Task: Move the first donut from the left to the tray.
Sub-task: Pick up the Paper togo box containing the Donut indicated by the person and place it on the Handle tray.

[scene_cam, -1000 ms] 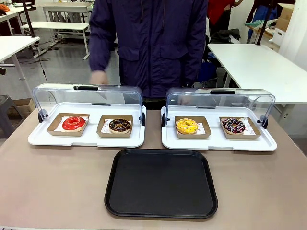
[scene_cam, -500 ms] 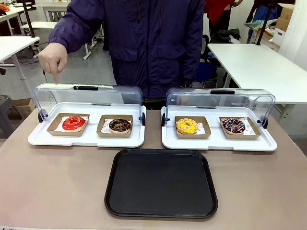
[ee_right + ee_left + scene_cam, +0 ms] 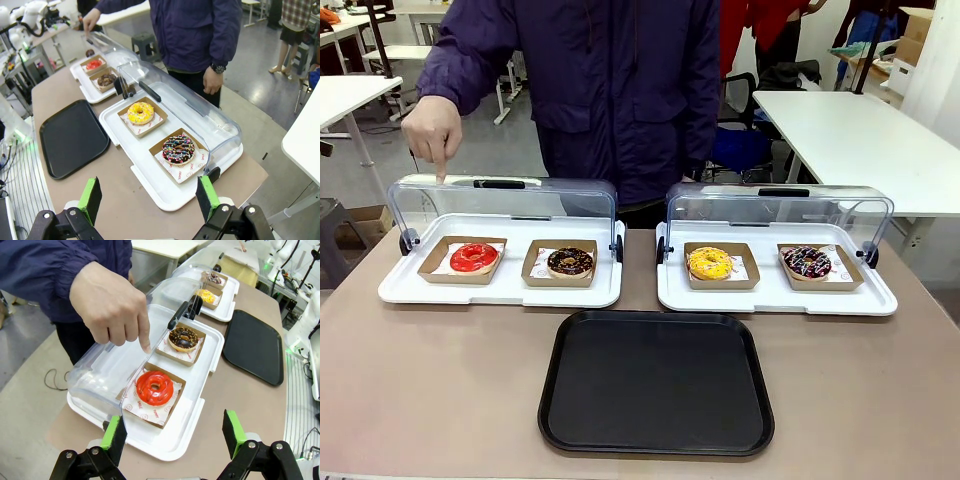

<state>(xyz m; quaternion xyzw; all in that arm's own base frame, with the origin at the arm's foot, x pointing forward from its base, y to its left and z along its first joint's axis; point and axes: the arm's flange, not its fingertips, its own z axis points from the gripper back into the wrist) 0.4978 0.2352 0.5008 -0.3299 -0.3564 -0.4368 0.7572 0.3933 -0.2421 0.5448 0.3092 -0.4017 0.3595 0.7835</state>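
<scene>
The red-glazed donut [image 3: 474,257] sits in its brown cardboard holder at the left end of the left white tray; it also lies below the person's hand, as donut [image 3: 154,388] and donut [image 3: 93,64]. A person's hand [image 3: 433,131] points a finger down at the lid above it, seen close as hand [image 3: 111,308]. The black tray [image 3: 657,381] lies at the near middle of the table, also tray [image 3: 255,346] and tray [image 3: 73,137]. My left gripper [image 3: 174,437] hangs open well short of the white tray. My right gripper [image 3: 150,196] is open well short of the other white tray.
A chocolate donut [image 3: 570,262] shares the left white tray [image 3: 410,290]. The right white tray [image 3: 775,298] holds a yellow donut [image 3: 710,263] and a sprinkled chocolate donut [image 3: 807,262]. Both clear domed lids [image 3: 510,200] stand tipped back. The person stands at the far edge.
The person's hand rose from beside the body and now points down at the left lid above the red donut. Nothing on the table moved.
</scene>
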